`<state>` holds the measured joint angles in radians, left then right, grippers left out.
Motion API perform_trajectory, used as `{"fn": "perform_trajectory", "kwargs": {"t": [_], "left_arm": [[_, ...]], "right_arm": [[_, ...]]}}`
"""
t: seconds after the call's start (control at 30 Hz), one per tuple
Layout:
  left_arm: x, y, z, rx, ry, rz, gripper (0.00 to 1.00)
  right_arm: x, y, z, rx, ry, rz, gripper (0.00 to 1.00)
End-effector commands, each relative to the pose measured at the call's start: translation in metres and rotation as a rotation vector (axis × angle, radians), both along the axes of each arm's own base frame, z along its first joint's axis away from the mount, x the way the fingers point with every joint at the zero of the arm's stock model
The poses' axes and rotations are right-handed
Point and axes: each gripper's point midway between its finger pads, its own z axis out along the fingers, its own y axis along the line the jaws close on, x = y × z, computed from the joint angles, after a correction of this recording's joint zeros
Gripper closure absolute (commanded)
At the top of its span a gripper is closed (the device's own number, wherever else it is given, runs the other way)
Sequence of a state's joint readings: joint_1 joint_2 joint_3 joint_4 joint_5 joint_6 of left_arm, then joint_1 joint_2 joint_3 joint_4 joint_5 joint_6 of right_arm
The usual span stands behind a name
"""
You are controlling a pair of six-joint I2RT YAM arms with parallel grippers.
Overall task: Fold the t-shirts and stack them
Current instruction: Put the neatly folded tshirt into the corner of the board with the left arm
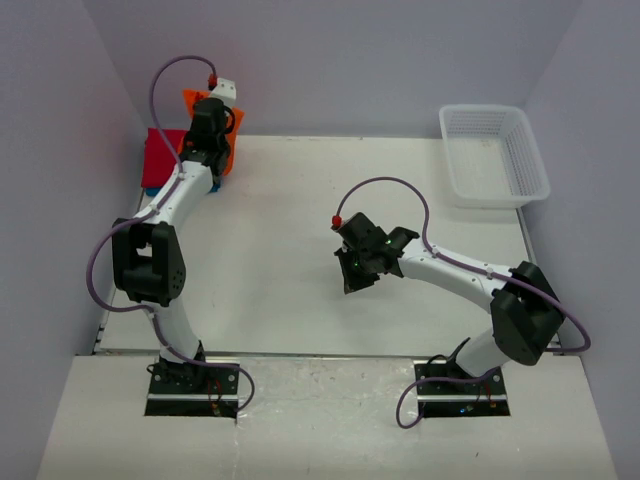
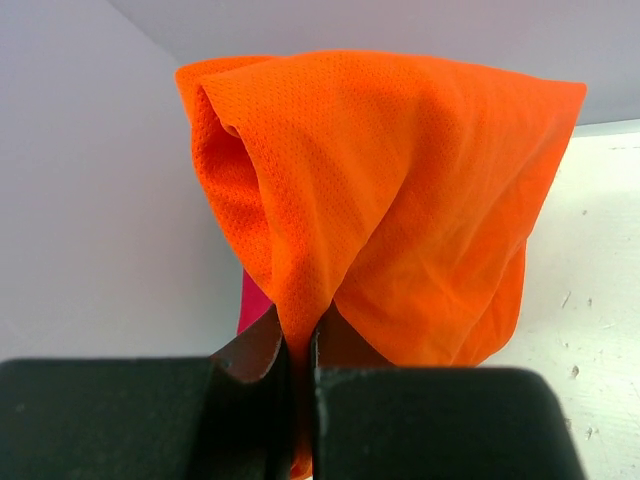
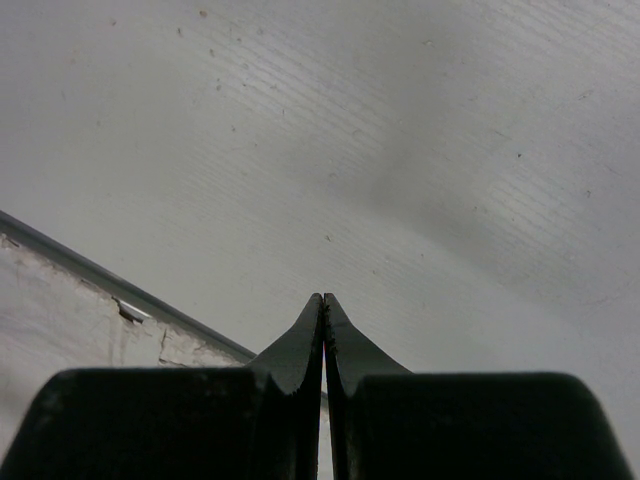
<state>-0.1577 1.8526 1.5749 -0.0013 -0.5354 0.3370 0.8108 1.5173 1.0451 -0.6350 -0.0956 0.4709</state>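
Above the table point(image 1: 300, 200), the left gripper point(image 2: 300, 345) clamps the orange t-shirt point(image 2: 400, 180); the right gripper point(image 3: 323, 305) is closed on nothing.

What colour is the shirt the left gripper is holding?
Bright orange. The t-shirt shows best in the left wrist view.

The top external camera looks down from above and behind the arm bases over the whole white tabletop point(image 1: 290, 220). The left wrist camera, close up, faces the bright orange mesh-knit t-shirt point(image 2: 400, 200), also visible far-left from overhead. The right wrist camera looks low across the tabletop.

Right hand point(image 3: 323, 306), jaws pressed together, white table point(image 3: 420, 150), metal edge strip point(image 3: 90, 265)
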Motion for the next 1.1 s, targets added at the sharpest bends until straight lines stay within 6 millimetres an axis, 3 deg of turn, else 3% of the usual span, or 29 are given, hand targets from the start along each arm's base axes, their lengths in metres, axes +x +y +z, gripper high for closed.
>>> {"fn": "perform_trajectory", "kwargs": {"t": [0.0, 0.33, 0.57, 1.07], "left_arm": [[-0.001, 0.018, 0.045, 0.014, -0.116, 0.052, 1.00], [0.010, 0.039, 0.023, 0.021, -0.079, 0.096, 1.00], [0.027, 0.049, -0.013, 0.032, -0.008, 0.134, 1.00], [0.041, 0.093, -0.061, 0.089, -0.012, 0.349, 1.00]], "right_arm": [[0.003, 0.001, 0.015, 0.032, -0.031, -0.001, 1.00], [0.002, -0.003, 0.020, 0.031, -0.032, -0.009, 1.00], [0.002, -0.006, 0.014, 0.024, -0.014, -0.011, 1.00], [0.001, -0.002, 0.000, 0.013, 0.032, -0.004, 1.00]]}}
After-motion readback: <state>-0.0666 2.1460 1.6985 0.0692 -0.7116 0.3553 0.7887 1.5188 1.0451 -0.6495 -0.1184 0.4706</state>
